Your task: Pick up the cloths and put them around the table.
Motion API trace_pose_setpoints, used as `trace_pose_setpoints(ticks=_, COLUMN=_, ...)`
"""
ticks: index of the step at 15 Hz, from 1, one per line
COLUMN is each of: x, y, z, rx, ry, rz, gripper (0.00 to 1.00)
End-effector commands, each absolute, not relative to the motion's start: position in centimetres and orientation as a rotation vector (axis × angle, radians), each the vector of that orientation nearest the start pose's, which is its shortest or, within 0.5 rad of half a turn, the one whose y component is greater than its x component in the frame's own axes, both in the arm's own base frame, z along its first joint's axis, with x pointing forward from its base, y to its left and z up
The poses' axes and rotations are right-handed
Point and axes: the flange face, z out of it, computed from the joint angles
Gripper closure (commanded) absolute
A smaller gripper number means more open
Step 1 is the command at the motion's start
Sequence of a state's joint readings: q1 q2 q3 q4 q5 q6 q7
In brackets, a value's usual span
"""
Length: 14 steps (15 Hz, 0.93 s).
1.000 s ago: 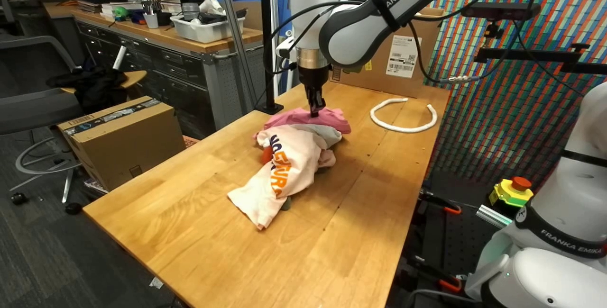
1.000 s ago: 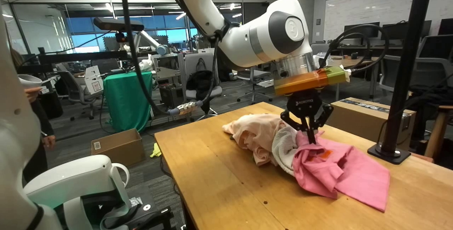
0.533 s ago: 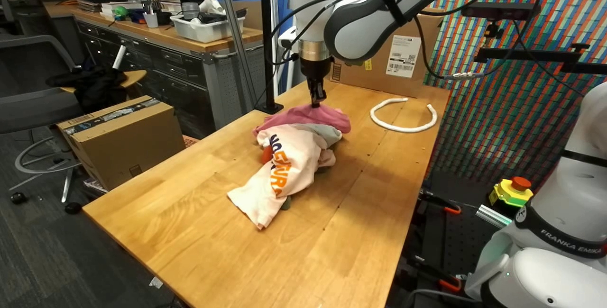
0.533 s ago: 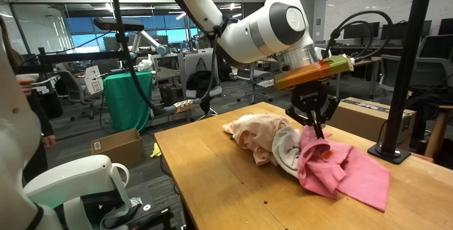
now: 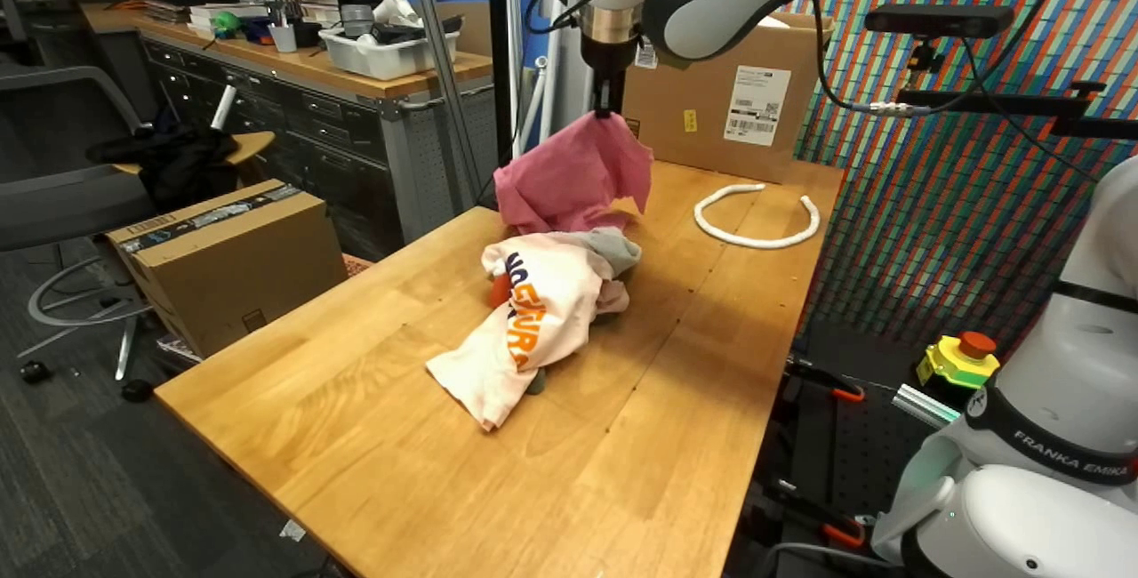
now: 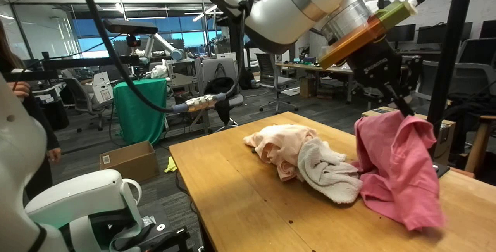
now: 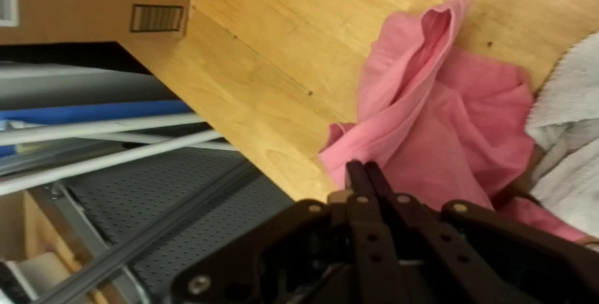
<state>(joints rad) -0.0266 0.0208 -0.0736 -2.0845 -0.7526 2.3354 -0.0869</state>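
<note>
Hand (image 7: pixel 364 165) pinching, pink cloth (image 6: pixel 397 163) hanging blw

"ROBOTIQ" on claw (image 6: pixel 407 112); partial "ANKA" on arm (image 5: pixel 716 0); "FRANKA EMIKA" on black band (image 5: pixel 1058 449). Cream cloth (image 5: pixel 560 316): orange print, "TUR" legible, rest broken by folds. White label (image 5: pixel 757 105) on cardboard box (image 5: pixel 707 84): print too small to read.

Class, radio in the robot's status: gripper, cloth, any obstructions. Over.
Gripper shut on pink cloth. Cloth hangs from it, beside white cloth. Black post nearby, possibly a snag.
</note>
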Motion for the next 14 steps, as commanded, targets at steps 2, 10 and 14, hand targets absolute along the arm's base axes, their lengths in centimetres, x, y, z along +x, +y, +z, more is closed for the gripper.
trace_pose_setpoints(ticks=2, x=58.0, y=-9.8, z=48.4, rx=2.312, ry=0.341, rz=0.325, gripper=1.0)
trace_pose_setpoints(ticks=10, x=60.2, y=-15.9, z=50.3, rx=2.096, ry=-0.083, rz=0.405, gripper=1.0)
trace_pose_setpoints(ticks=14, x=61.4, y=-18.3, z=50.3, rx=1.993, ry=-0.299, rz=0.416, gripper=1.0)
